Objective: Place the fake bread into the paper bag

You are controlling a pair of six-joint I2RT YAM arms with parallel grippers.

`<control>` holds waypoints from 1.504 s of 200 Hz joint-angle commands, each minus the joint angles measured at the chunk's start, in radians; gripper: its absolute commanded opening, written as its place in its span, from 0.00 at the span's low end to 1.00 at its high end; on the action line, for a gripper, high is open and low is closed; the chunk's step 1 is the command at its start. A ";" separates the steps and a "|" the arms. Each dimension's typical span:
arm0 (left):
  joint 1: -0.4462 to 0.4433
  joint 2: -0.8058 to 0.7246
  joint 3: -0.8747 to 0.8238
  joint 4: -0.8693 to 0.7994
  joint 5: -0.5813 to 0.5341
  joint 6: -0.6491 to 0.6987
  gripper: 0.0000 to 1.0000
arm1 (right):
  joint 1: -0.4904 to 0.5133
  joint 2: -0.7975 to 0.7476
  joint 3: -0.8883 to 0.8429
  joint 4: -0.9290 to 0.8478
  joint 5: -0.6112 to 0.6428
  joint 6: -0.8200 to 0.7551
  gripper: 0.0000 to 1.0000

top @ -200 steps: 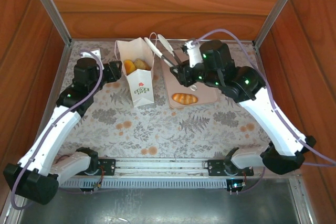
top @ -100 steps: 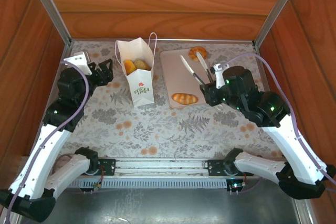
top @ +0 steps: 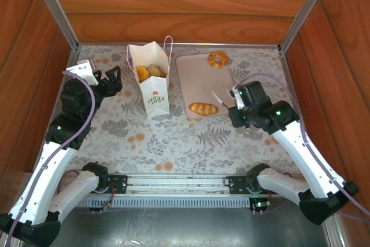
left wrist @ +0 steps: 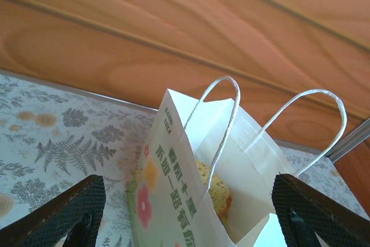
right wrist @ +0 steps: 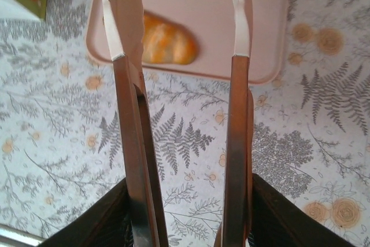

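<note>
Far left on the desk (top: 173,137): left pincer (top: 111,79), spread wide, gripping nothing, aimed rightward at the paper bag (top: 155,93), near it but not touching.

Just right of that: one bag, standing upright, mouth facing up, two loop handles (left wrist: 226,77) raised above the rim. Inside, two pieces of fake bread (left wrist: 211,186): a yellow-orange piece (top: 142,74) on the left, touching a paler brown piece (top: 154,70) on the right. Bare patterned surface all along the bag's near side.

Farther right, just beside the bag: one flat pink tray (top: 199,79), long axis near to far. On it, two more pieces: a braided roll (top: 203,109) by the near edge, lying lengthwise left to right, and a ring (top: 218,58) at the far-right corner, well apart, bare tray between them.

At the tray's near-right edge: right pincer (top: 233,103) closed on one pair of metal tongs (right wrist: 130,143), the two blades parted, tips pointing far-left over the tray, just right of the roll.

Wooden walls (top: 173,4) along the left, far and right edges.
</note>
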 commanded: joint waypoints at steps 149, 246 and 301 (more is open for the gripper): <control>0.009 0.056 -0.042 0.014 0.001 0.075 0.81 | -0.021 0.320 0.045 0.068 0.017 -0.523 0.64; 0.021 0.087 -0.037 0.029 0.010 0.093 0.82 | -0.035 0.435 0.070 0.104 -0.038 -0.547 0.66; 0.028 0.101 -0.031 0.034 0.022 0.096 0.82 | -0.048 0.500 0.082 0.099 -0.049 -0.549 0.65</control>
